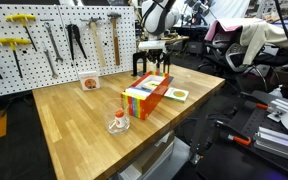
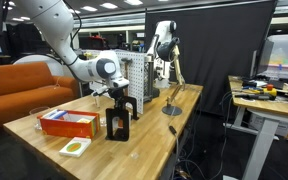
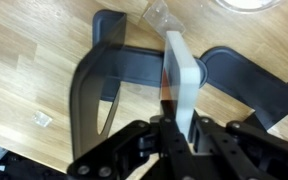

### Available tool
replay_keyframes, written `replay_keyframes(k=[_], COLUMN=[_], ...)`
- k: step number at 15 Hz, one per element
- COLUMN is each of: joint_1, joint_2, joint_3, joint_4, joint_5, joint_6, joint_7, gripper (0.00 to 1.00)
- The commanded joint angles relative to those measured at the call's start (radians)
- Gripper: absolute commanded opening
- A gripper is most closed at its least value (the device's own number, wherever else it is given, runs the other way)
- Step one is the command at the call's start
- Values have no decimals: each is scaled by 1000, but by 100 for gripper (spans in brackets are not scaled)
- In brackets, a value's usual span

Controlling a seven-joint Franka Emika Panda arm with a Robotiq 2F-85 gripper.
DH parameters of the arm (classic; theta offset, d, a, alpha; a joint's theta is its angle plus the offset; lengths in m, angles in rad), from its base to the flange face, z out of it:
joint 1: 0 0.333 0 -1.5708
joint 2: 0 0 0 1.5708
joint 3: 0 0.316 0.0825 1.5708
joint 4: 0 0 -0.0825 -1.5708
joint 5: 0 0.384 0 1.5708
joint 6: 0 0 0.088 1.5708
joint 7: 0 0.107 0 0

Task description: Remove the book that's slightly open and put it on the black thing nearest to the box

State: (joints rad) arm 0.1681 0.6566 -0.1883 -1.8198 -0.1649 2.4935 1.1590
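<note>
We see the gripper (image 3: 176,128) in the wrist view with its jaws drawn narrow around the lower end of a thin white book (image 3: 182,75). The dark fingers (image 3: 152,135) press on either face of it. The book stands on edge, with a reddish-brown side turned towards the left of that view, and it reaches away from the gripper across the wooden table (image 3: 24,60). Beneath and around it lies a black stand (image 3: 92,90) with curved arms, and the book crosses over the bar of this stand. A second black stand (image 3: 249,82) lies just beside it, to the right in that view. We cannot tell whether the book's far end touches the stand or hangs just above it. In both exterior views the gripper (image 1: 152,55) (image 2: 117,100) hangs directly over the black stand (image 1: 144,68) (image 2: 117,125), which sits near the far edge of the table (image 1: 74,120). An orange box (image 1: 146,97) (image 2: 68,122), with rainbow-coloured stripes on its ends, lies near the stand on the tabletop. In an exterior view we also make out a clear glass object (image 1: 119,122) near the front edge and a white square with a yellow piece (image 1: 178,93) just beside the box. A pegboard (image 1: 44,40) hung with tools stands behind the table.
</note>
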Motion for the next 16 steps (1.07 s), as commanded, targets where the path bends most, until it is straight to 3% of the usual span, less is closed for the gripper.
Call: replay_keyframes(k=[1,11,12,14,16], joint_1=[11,10,10,9,8], joint_2=[-20,-21,-22,-22,-22], joint_3=[-11,-9,-8,-6,-5], joint_4=[-22,-31,-33,-35,-37], joint_5=[-5,-1,-1,1,2], joint_6=[24,28,29,29,28], joint_7=[3,0,-1,-3,-4], gripper=[4,5,10,40,41])
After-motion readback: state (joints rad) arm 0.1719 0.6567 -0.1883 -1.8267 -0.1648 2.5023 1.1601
